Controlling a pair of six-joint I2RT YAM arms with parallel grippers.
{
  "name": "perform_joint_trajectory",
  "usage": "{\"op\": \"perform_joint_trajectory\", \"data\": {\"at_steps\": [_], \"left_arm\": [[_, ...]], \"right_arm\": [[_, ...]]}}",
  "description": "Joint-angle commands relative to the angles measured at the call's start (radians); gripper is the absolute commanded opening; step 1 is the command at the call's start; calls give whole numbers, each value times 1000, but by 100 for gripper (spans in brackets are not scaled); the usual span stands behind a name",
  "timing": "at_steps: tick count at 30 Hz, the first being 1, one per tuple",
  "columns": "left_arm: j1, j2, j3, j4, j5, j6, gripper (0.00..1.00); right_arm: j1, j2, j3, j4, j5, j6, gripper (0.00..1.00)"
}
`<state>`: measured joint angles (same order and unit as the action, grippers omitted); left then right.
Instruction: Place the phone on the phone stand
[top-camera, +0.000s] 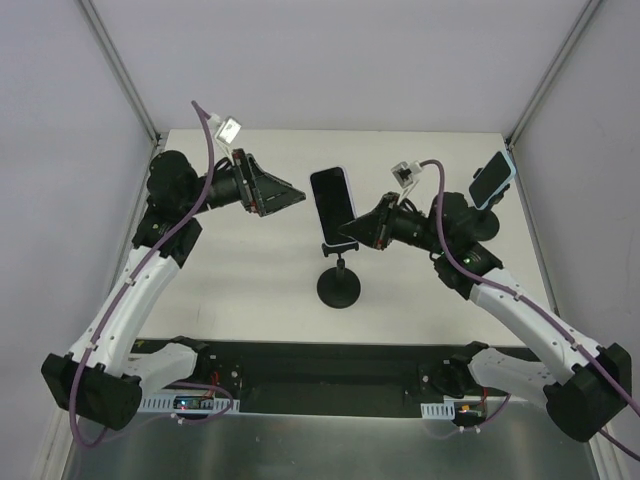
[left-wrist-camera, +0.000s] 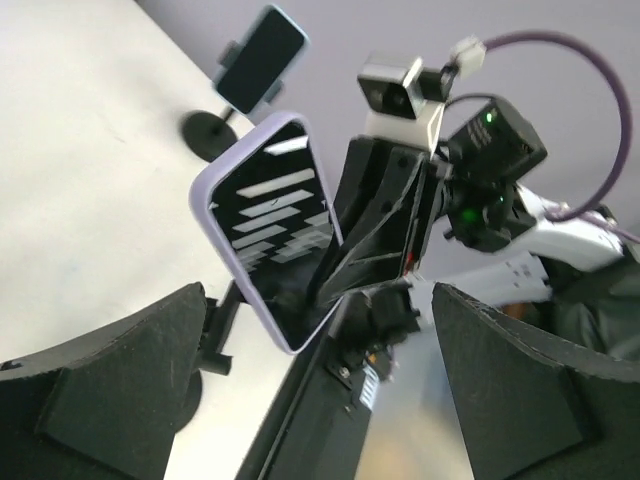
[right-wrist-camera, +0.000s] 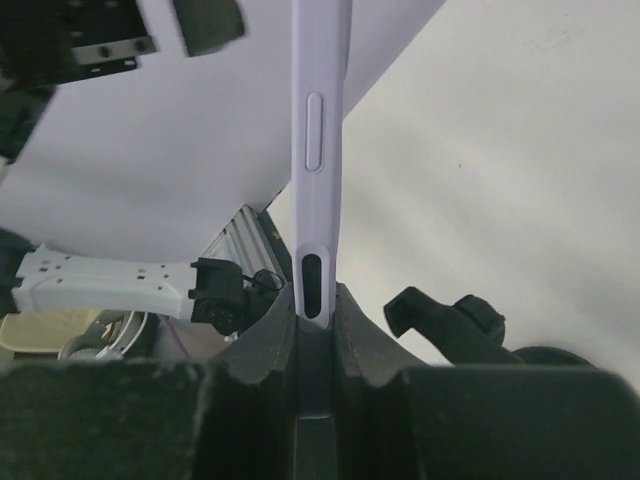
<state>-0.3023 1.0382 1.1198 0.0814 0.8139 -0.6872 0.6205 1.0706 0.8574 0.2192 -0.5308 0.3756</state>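
- Nearest: phone stand (top-camera: 338, 288), round base on the table, cradle atop a short pole.
- Just above that cradle: lavender-cased phone (top-camera: 333, 200), roughly upright, lower end pinched edge-on in the right gripper (right-wrist-camera: 315, 310), clamped tight. Likely held low so the bottom edge could be lifted out of the cradle.
- Right wrist view alone: cradle arm (right-wrist-camera: 440, 318) beside the phone, not around it.
- Left of the stand: left gripper (top-camera: 288, 195), spread wide, holding nothing. Wide gap plain only in its own wrist view.
- Far right of the stand: second phone (top-camera: 492, 180), on another stand.
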Motion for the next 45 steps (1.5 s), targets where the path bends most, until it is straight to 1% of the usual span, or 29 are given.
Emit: {"op": "perform_joint_trajectory", "data": {"at_steps": [1,4,5,6,7,8,9,10,12,15,20,21,23,24,28,38,39,40,41,44,45], "left_arm": [[6,65,-26,340,287,-166,96],[6,98,-12,366,304,-184,97],[5,117,-11,424,314,-201,95],[-6,126,-15,472,339,-253,93],[-15,143,-18,535,352,-282,87],[-41,151,-15,611,363,-320,83],[-58,158,-9,629,375,-324,80],[-73,167,-2,630,378,-319,76],[-124,172,14,632,372,-301,75],[-162,187,28,632,358,-299,74],[-166,227,51,632,326,-348,65],[-164,235,55,633,323,-354,61],[-166,261,70,633,324,-374,57],[-164,267,74,644,323,-385,53],[-169,306,83,696,329,-451,44],[-190,315,83,705,320,-445,29],[-192,312,83,705,320,-442,26],[-192,312,81,705,320,-437,20],[-193,309,81,705,321,-434,11],[-198,303,78,705,323,-417,0],[-201,295,78,705,323,-413,0]], "right_arm": [[-30,-119,8,223,-155,29,1],[-34,-147,9,229,-185,31,1],[-34,-150,9,232,-190,32,1],[-34,-152,8,233,-195,39,1],[-34,-150,5,238,-204,40,1],[-34,-149,-1,253,-209,48,1],[-34,-147,-1,258,-213,48,1],[-34,-146,-1,261,-216,51,1],[-34,-140,-3,279,-228,57,1],[-34,-136,-3,293,-239,63,1],[-34,-127,-12,316,-262,63,1],[-34,-129,-15,318,-268,65,1],[-33,-132,-23,325,-268,63,1],[-33,-133,-24,327,-268,63,1],[-34,-139,-40,324,-267,51,1],[-34,-144,-55,299,-242,23,1],[-34,-144,-55,295,-241,14,1],[-36,-147,-55,284,-238,8,1],[-35,-149,-57,278,-233,5,1],[-34,-155,-63,267,-221,-3,1],[-33,-156,-66,260,-216,-6,1]]}}
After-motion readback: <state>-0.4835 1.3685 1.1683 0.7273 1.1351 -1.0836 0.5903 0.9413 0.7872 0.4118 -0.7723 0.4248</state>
